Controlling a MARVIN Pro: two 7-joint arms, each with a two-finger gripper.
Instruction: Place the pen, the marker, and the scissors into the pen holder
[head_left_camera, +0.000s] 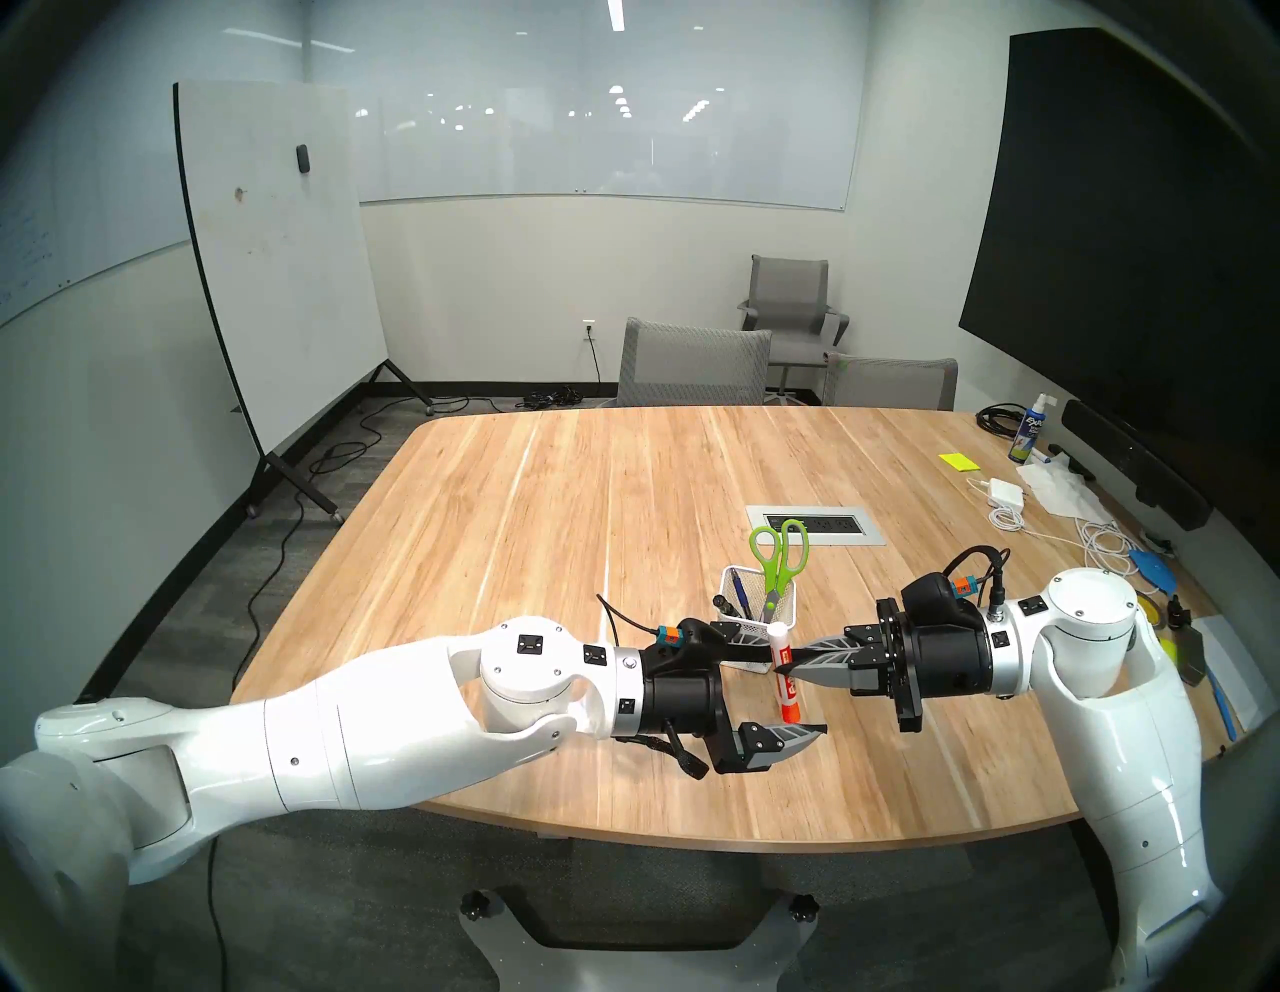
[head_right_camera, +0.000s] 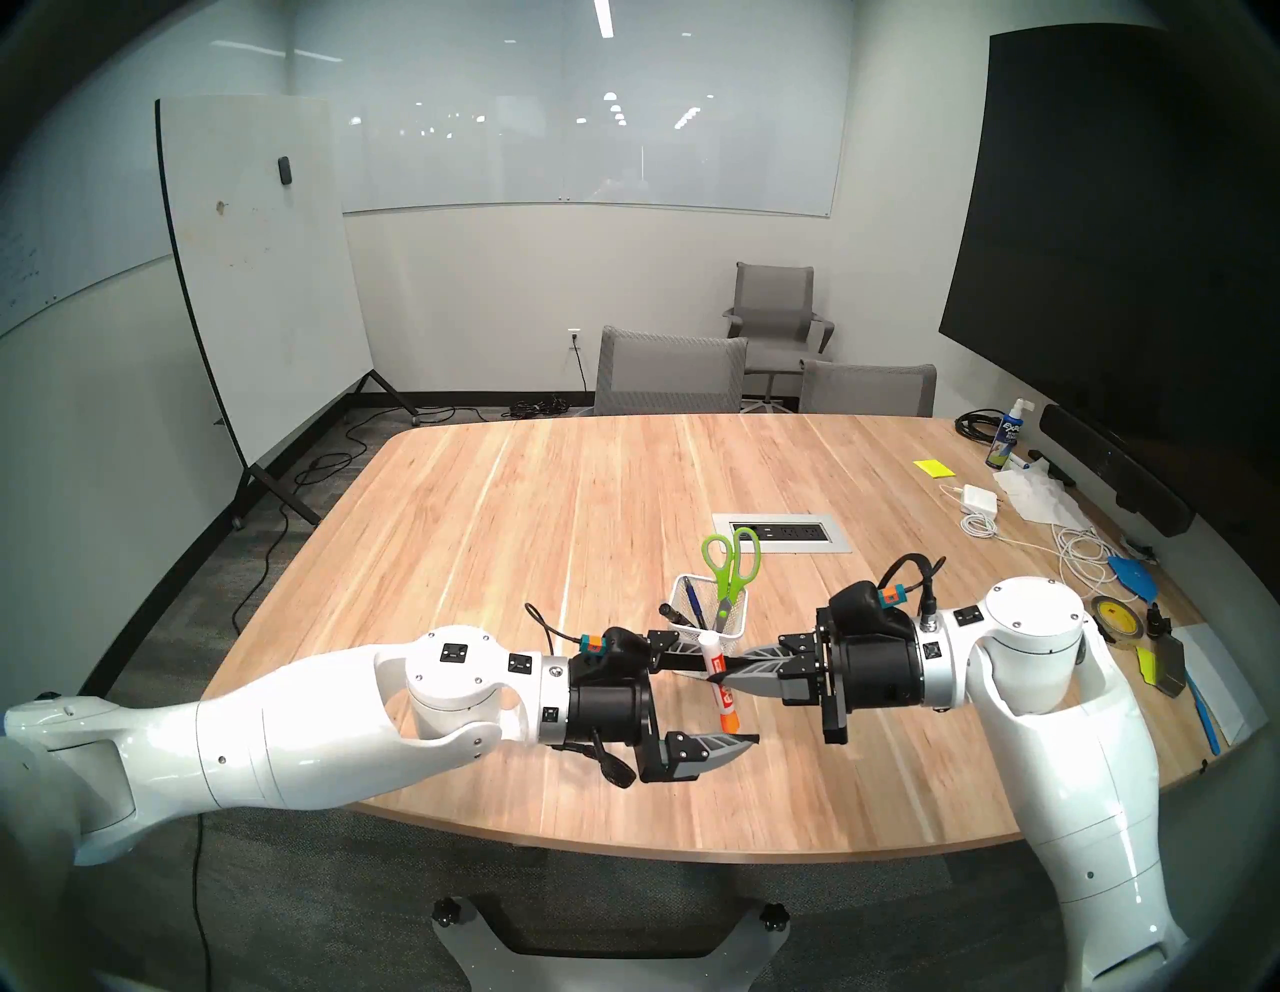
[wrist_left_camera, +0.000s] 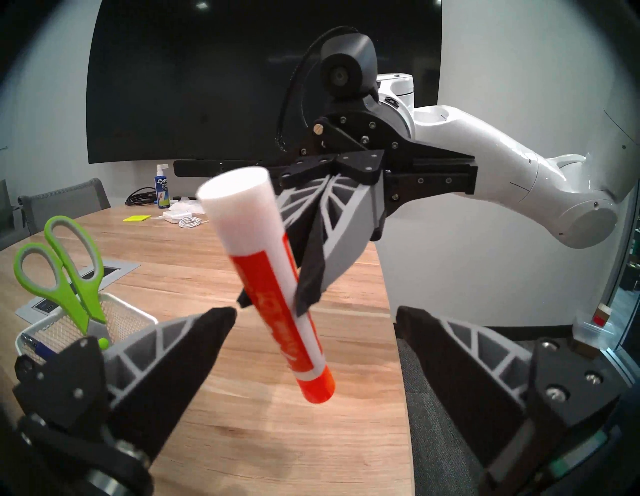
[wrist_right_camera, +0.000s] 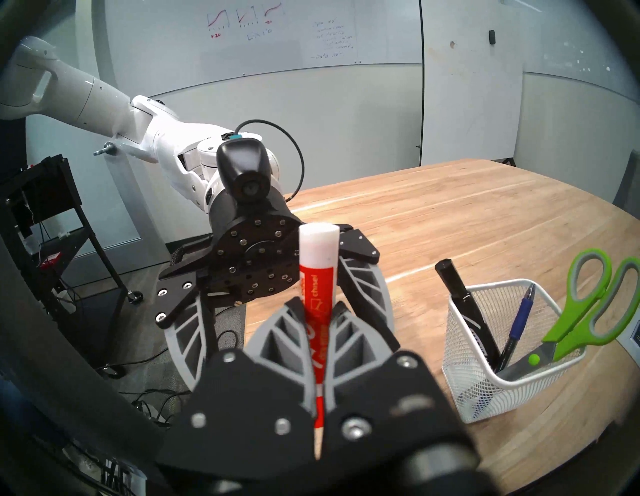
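Above the tabletop (head_left_camera: 554, 526), the right end effector (head_left_camera: 783, 670) is clamped on an orange-and-white marker (head_left_camera: 785, 675), held nearly upright. Left end effector (head_left_camera: 789, 686) is spread wide around it, not touching. Just behind, the holder (head_left_camera: 758, 601) has the pen (head_left_camera: 741, 594), scissors (head_left_camera: 780, 564) and a black marker (wrist_right_camera: 464, 308) inside.

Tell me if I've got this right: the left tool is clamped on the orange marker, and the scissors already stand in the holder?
Not quite. The right tool is clamped on the orange marker; the left tool stands open around it, as the left wrist view shows. The scissors do stand in the holder.
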